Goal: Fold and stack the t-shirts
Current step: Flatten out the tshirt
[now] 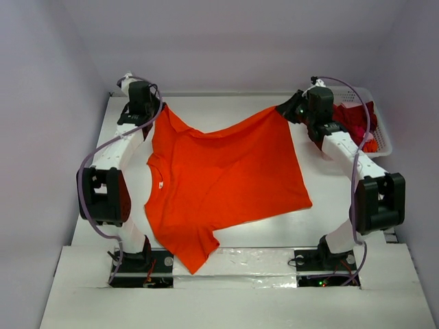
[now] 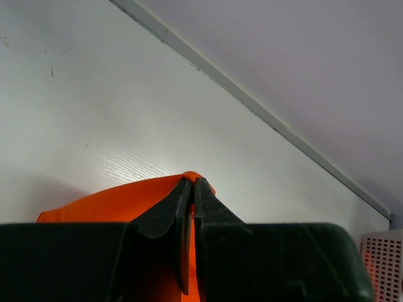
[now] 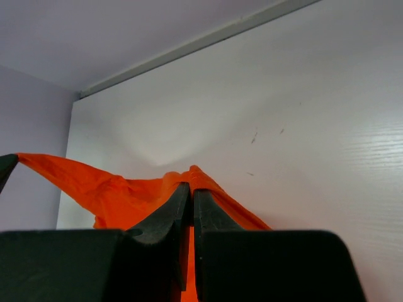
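Note:
The bright orange t-shirt (image 1: 219, 178) lies spread across the table, stretched between both arms at its far corners. At the far left corner my left gripper (image 1: 159, 110) is shut on the shirt's edge; orange cloth (image 2: 126, 198) shows between its jaws. At the far right my right gripper (image 1: 285, 108) is shut on the other corner, with cloth (image 3: 113, 189) bunched at its fingertips. One sleeve (image 1: 195, 250) hangs over the table's near edge. The dark crimson t-shirt (image 1: 353, 120) sits in the basket at the far right.
A white lattice basket (image 1: 381, 137) stands at the table's far right corner, beside my right arm. The back wall runs close behind both grippers. Both arm bases sit at the near edge.

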`<state>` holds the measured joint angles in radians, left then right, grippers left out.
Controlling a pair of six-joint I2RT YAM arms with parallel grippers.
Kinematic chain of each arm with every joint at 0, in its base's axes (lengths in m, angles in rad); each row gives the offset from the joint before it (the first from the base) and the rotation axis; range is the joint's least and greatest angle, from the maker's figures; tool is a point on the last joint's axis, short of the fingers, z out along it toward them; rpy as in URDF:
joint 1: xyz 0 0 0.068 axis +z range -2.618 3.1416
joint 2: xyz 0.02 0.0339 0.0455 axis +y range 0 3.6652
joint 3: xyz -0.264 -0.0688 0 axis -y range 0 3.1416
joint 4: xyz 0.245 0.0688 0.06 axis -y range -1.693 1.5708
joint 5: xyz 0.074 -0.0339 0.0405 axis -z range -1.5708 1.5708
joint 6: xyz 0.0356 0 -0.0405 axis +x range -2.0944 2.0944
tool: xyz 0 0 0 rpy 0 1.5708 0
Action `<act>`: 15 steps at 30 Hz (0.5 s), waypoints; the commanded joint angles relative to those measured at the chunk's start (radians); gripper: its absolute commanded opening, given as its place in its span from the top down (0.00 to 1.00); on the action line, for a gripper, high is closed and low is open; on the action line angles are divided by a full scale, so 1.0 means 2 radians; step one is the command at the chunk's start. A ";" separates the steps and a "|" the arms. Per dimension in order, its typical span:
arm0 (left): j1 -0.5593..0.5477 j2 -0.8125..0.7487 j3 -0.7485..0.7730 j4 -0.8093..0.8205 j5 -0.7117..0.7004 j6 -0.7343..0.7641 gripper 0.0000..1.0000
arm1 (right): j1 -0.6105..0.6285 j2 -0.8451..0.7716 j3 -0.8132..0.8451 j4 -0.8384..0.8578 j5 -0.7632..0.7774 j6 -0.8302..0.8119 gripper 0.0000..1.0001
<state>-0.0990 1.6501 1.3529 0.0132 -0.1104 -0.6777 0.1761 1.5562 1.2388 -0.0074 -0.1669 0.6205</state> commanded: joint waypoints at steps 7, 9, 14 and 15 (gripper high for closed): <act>-0.001 0.023 0.036 0.027 -0.008 -0.001 1.00 | -0.004 0.092 0.067 0.006 -0.034 0.026 1.00; -0.001 0.032 0.038 0.023 -0.008 -0.002 1.00 | -0.004 0.118 0.076 -0.011 -0.041 0.027 1.00; -0.001 0.046 0.057 0.015 -0.007 -0.004 1.00 | -0.004 0.147 0.101 -0.024 -0.039 0.033 1.00; -0.001 0.052 0.061 0.013 -0.006 -0.004 1.00 | -0.004 0.156 0.105 -0.030 -0.037 0.033 1.00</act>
<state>-0.0994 1.7512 1.4094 0.0162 -0.1112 -0.6796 0.1761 1.8660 1.3708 -0.0658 -0.2306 0.6743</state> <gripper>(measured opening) 0.006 0.068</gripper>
